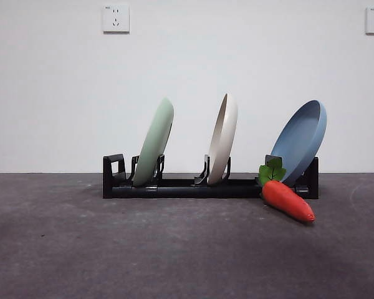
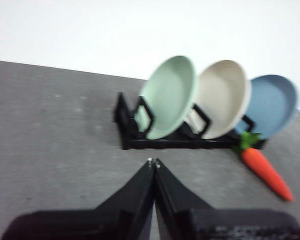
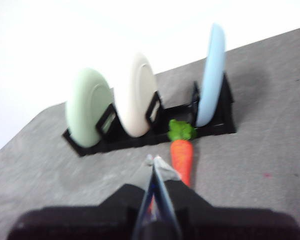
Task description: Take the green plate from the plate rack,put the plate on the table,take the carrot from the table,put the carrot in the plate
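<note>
1. Centrally in the front view, the plate rack [image 1: 206, 186] sits on the table [image 1: 112, 249], stretching across the middle of the frame.
2. Three plates stand on edge in it, each tilted to the right: the green plate [image 1: 154, 142] left of center, a cream plate [image 1: 224, 137] at center, and a blue plate [image 1: 302, 140] right of center.
3. The green plate rests in a pair of slotted holders; one empty holder stands at the rack's left end.
4. The carrot [image 1: 288, 200] lies on the table at the lower right of the rack, its leaves touching or just beside the rack near the blue plate, its blunt tip pointing toward the lower right of the frame.
5. Neither arm shows in the front view.
6. In the left wrist view, the left gripper [image 2: 154, 162] hangs over bare table with its jaws pressed together, apart from the rack; the green plate [image 2: 168, 96] appears above it in that frame.
7. In the right wrist view, the right gripper [image 3: 156, 161] has its jaws pressed together, holding nothing, with the carrot [image 3: 182, 152] just beside its tips in the frame; the picture is blurred.
</note>
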Tool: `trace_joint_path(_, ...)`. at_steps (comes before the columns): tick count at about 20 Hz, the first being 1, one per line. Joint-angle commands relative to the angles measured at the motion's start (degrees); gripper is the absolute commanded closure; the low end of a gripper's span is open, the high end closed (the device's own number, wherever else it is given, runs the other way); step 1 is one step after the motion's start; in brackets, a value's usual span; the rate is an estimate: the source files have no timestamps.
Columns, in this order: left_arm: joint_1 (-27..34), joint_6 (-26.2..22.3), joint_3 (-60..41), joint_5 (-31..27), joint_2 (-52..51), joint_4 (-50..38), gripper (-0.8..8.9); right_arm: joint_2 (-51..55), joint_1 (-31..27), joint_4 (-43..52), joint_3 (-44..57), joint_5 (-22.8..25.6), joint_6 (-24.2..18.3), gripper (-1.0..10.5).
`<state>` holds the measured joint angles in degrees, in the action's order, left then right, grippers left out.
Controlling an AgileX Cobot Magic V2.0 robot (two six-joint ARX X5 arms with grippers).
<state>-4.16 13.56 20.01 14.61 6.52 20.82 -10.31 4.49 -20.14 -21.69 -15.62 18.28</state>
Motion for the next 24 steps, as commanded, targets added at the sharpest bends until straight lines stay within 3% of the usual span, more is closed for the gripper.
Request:
trace_joint_path(1, 0.1, -0.1, 4.1, 3.8, 3.0, 2.4, 8.20, -4.3, 0.1, -3.3, -5.5, -2.8, -4.2, 9.6)
trace_joint_path(4, 0.1, -1.2, 8.7, 7.8, 6.8, 5.6, 8.20, -9.9, 0.1, -9.8, -11.8, -6.5, -8.5, 9.6)
trace_joint_path(12, 0.1, -9.5, 20.0, 20.2, 16.1, 16.5, 8.20, -23.1, 0.1, -29.9, -25.5, -15.6, -21.1, 9.6)
trace_joint_path(17, 0.1, -14.6, 24.6, 23.3, 19.8, 24.0, 8.20, -27.5, 0.2, -37.0, -29.5, -19.2, -25.7, 9.6)
trace_joint_path(20, 0.1, -15.3, 25.5, 23.2, 20.5, 26.5, 8.19, -28.2, 0.2, -38.1, -29.7, -19.0, -25.9, 9.6)
trace_joint_path(22, 0.1, -15.3, 25.5, 23.2, 20.5, 27.2, 8.12, -28.2, 0.2, -38.1, -29.7, -18.6, -25.8, 9.3)
trace_joint_path(23, 0.1, -15.1, 25.5, 23.2, 20.5, 27.4, 7.71, -28.2, 0.2, -38.1, -29.7, -18.5, -25.7, 8.7)
trace_joint_path(24, 0.1, -14.9, 25.5, 23.1, 20.5, 27.4, 6.20, -28.2, 0.2, -38.1, -29.7, -18.5, -25.5, 7.0)
